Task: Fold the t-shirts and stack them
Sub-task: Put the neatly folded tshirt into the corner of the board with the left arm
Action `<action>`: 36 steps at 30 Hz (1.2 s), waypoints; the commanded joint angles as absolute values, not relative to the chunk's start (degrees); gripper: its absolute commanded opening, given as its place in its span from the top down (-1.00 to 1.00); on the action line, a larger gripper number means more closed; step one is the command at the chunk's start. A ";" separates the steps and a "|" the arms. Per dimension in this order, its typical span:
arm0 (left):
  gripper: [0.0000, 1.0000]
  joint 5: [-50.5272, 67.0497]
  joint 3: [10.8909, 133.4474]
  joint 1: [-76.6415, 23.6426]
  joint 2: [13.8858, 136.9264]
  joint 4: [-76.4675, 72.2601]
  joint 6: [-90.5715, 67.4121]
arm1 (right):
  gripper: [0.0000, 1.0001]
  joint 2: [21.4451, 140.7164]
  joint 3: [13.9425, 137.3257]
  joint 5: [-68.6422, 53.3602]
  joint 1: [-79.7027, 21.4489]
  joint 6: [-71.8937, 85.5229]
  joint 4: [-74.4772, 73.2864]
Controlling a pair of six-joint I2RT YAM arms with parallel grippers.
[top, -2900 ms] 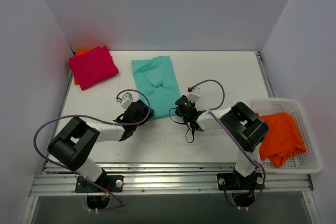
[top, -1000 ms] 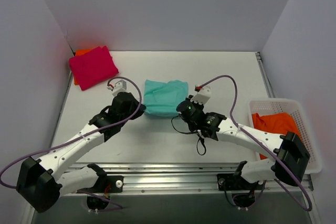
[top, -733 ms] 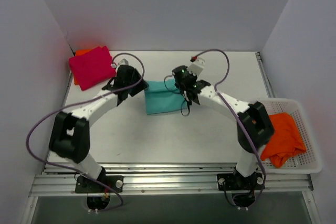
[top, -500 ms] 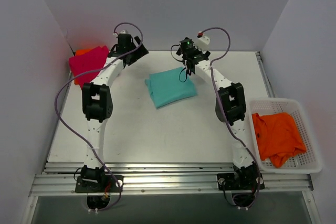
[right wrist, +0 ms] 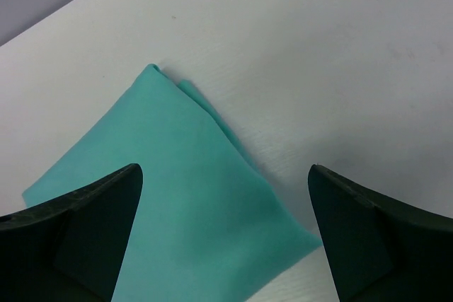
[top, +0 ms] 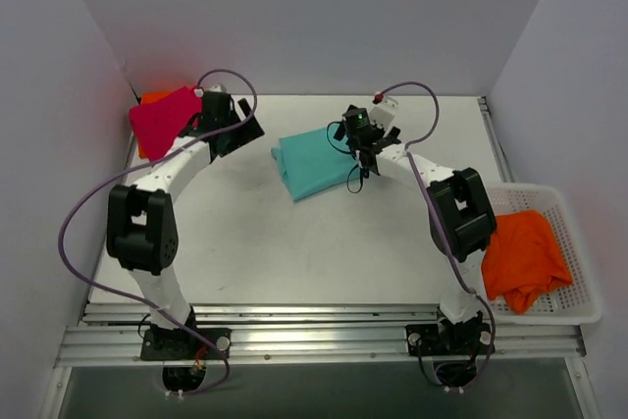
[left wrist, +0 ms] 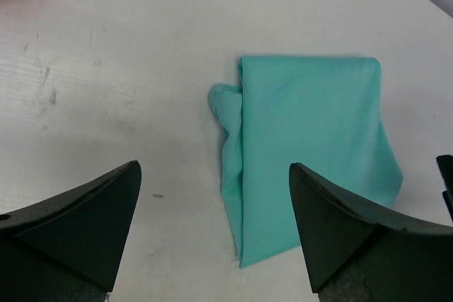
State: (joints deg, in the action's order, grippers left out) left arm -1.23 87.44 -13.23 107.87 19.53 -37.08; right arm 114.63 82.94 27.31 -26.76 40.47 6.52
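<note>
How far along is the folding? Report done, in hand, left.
Done: magenta t-shirt lies folded atop an orange t-shirt at the far-left corner; teal t-shirt lies folded in the middle. In hand: nothing; left hand and right hand are open. Left: stack the teal one, then fold the crumpled orange t-shirt in the basket.

The teal t-shirt (left wrist: 311, 153) was seen as soft, matt cloth; the table (left wrist: 106, 68) as smooth, faintly scuffed white; the basket (top: 515, 198) as white plastic.

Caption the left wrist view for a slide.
Open left gripper faces the folded teal t-shirt lying on the white table.
</note>
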 commanded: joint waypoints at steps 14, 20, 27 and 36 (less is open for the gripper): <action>-0.88 8.09 66.26 -15.56 117.42 -19.69 -43.41 | -1.00 92.91 61.18 31.29 -23.82 41.04 14.94; -0.88 7.39 70.75 -16.61 122.08 -17.85 -43.24 | -1.00 90.97 59.33 31.47 -23.03 40.52 16.08; -0.89 6.77 77.95 -18.81 126.38 -11.44 -43.24 | -1.00 91.41 57.57 29.45 -20.84 40.52 18.10; 0.95 5.89 93.42 -21.09 133.68 -0.10 -41.49 | -1.00 90.71 52.74 24.97 -17.32 40.78 22.23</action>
State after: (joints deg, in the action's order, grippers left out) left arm 6.83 89.97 -20.67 131.50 -8.19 -43.13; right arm 93.19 54.37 26.30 -18.46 40.64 19.16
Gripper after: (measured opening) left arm 0.046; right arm 0.998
